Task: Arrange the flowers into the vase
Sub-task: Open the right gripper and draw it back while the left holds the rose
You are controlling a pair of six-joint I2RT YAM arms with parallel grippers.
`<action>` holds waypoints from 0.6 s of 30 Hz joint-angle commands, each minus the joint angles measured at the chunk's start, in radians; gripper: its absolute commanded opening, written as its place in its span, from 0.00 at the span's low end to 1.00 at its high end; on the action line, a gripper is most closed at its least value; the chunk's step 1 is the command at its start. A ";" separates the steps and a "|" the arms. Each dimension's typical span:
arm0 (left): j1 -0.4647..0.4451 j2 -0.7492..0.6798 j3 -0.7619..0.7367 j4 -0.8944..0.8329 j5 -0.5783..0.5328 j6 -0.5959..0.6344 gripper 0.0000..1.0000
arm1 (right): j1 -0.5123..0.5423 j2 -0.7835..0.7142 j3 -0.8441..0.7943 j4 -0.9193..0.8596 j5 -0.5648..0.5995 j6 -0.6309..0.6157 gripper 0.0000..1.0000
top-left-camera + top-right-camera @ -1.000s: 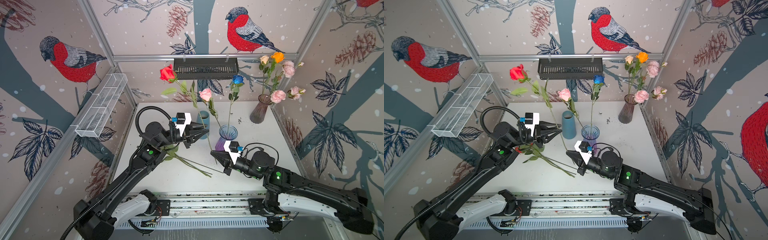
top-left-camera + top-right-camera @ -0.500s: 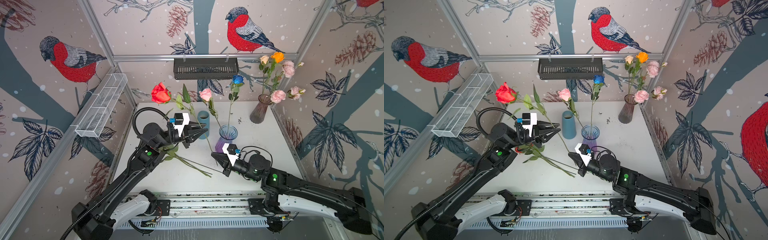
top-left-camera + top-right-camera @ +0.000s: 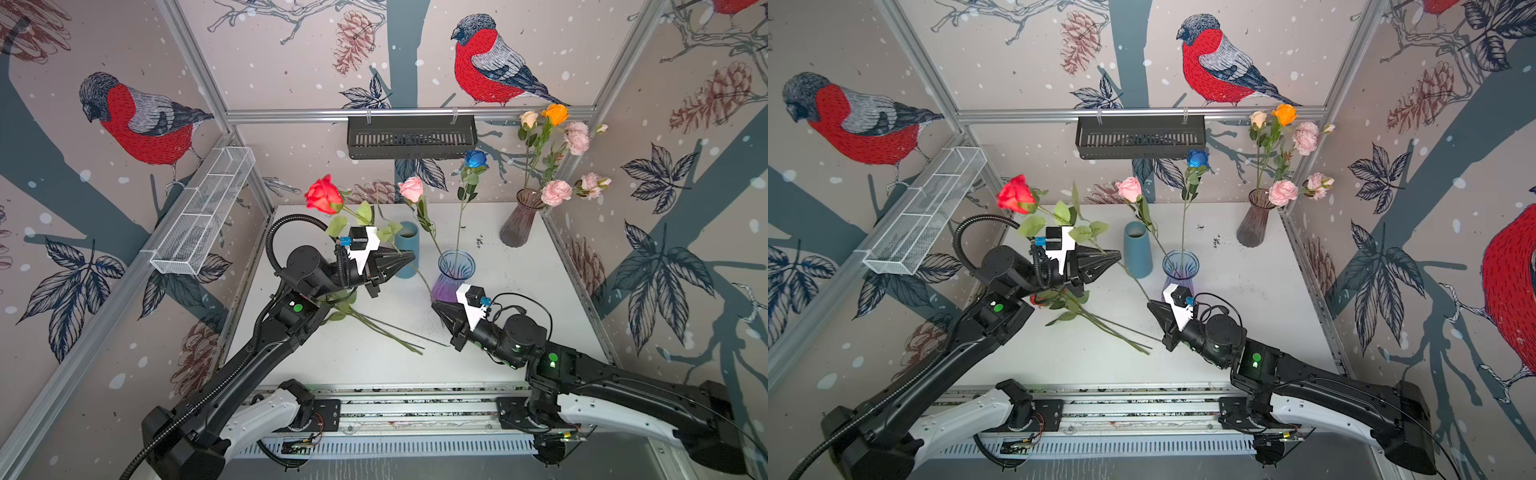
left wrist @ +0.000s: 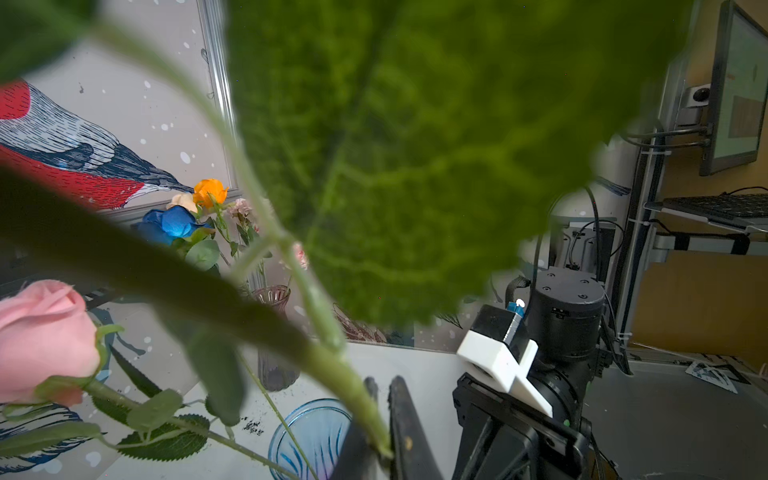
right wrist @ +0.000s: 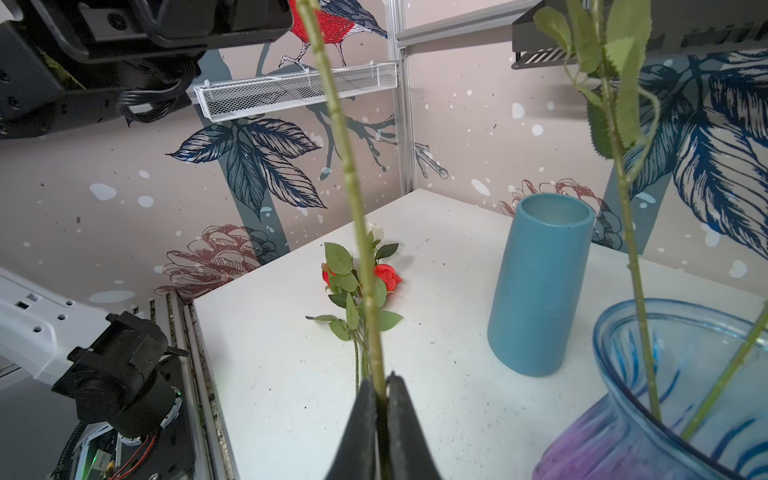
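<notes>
Left gripper (image 4: 384,382) is pinching the red rose (image 3: 323,194) mid-stem; right gripper (image 5: 381,380) is nipping the stem's lower end, likely to steer it into the teal vase (image 5: 602,449).

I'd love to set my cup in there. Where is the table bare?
Barest: the table between glass vase, grey vase and the right wall; also the front strip between the loose stems and the rail. Crowded: the middle left, where left claw and right claw hold the red rose by the teal vase.
</notes>
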 commanded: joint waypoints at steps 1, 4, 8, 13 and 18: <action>0.000 0.005 0.011 0.011 -0.008 0.035 0.00 | 0.001 -0.023 0.013 0.001 0.045 0.018 0.49; -0.023 0.011 0.026 -0.031 -0.059 0.080 0.00 | -0.001 -0.067 0.057 -0.116 0.223 0.068 0.52; -0.101 0.055 0.142 -0.168 -0.167 0.164 0.00 | -0.028 -0.138 0.119 -0.368 0.541 0.195 0.53; -0.125 0.129 0.287 -0.213 -0.246 0.174 0.00 | -0.089 -0.285 0.087 -0.534 0.631 0.285 0.53; -0.128 0.238 0.418 -0.249 -0.274 0.213 0.00 | -0.121 -0.456 0.004 -0.573 0.632 0.329 0.53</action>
